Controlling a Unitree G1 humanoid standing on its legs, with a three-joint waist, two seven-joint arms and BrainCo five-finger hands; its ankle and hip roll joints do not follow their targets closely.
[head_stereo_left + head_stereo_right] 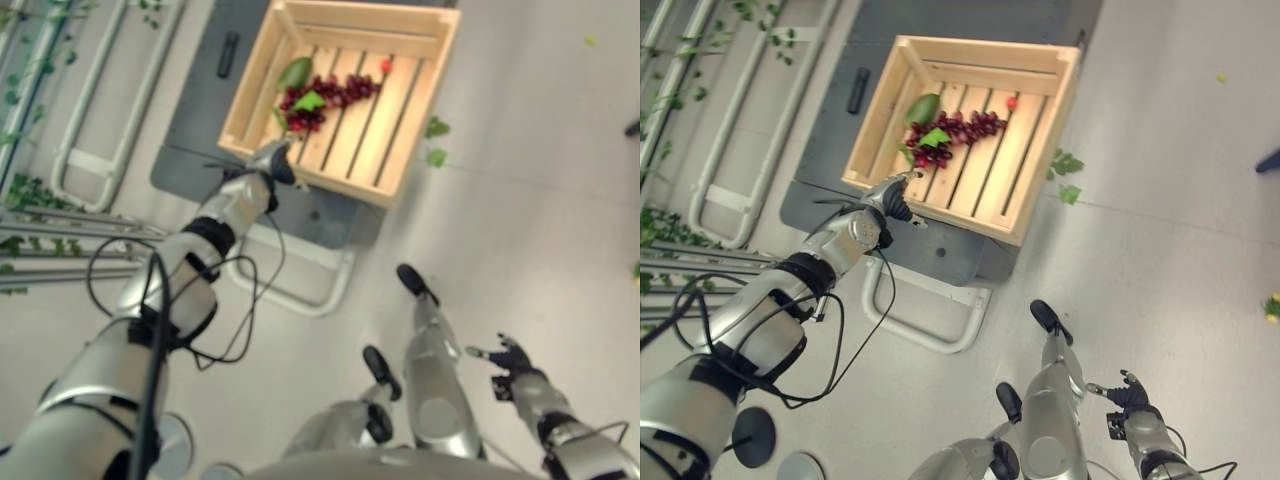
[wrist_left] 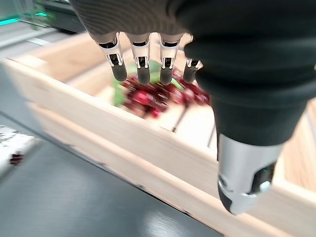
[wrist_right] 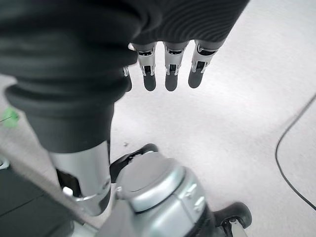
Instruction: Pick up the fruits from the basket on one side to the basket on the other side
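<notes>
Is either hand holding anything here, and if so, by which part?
Nothing is held. The left hand hovers open at the near edge of the wooden crate, short of the grapes; the right hand hangs open, empty.

Setting: an indoor test or demo space. Pale smooth floor [image 1: 520, 200]; dark flat cart [image 1: 940, 250] with white tube handle [image 1: 920, 325]; white metal rails [image 1: 90, 130] and green vine leaves [image 1: 30, 190] stood at left.

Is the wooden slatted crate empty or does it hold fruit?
Not empty: the wooden slatted crate holds a dark red grape bunch with green leaves.
</notes>
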